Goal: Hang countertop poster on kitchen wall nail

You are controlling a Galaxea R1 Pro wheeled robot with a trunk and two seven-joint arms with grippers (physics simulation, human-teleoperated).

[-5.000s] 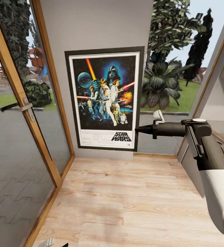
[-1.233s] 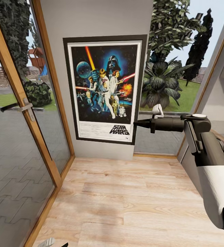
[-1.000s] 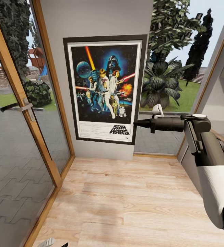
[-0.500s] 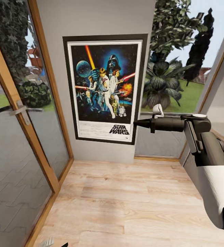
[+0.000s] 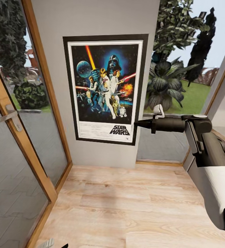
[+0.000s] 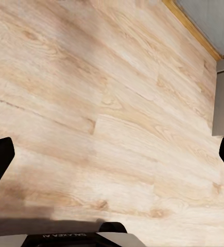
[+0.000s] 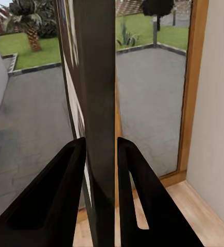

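While the poster [image 5: 104,89] sits upright against the grey wall [image 5: 95,17], center of frame, the right gripper [image 5: 137,124] is clamped on its right frame edge, low down. Left gripper [image 6: 112,154] hangs w/ fingers spread wide over the wood floor [image 5: 126,203], bottom left.

The right pincer [image 5: 137,124] fingertips show on either side of the poster [image 5: 104,89] frame edge; the poster hides any wall nail behind it.
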